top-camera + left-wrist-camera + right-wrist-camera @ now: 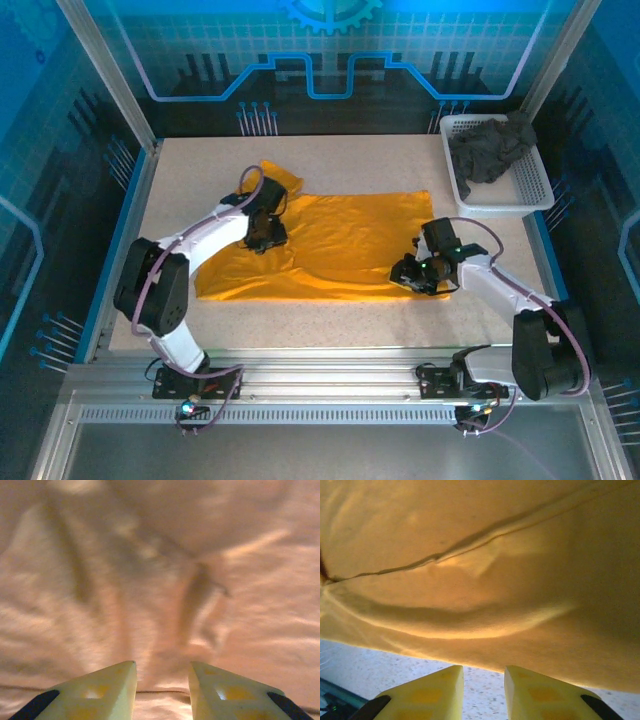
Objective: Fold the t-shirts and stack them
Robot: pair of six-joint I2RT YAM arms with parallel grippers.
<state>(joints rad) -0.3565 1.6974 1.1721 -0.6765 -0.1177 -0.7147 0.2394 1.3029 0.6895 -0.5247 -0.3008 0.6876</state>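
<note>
Two t-shirts. The orange-yellow t-shirt (340,245) lies spread on the tabletop (380,160), long axis left to right. The charcoal t-shirt (490,150) is crumpled in one basket (535,190). Both pairs of jaws are apart, above the orange-yellow cloth.

The orange-yellow t-shirt (340,240) lies spread mostly flat at the centre of the desk (400,165), lightly wrinkled, with one sleeve projecting at its far left. The dark charcoal t-shirt (490,150) lies crumpled inside the white mesh basket (505,211) at the far right corner.
</note>
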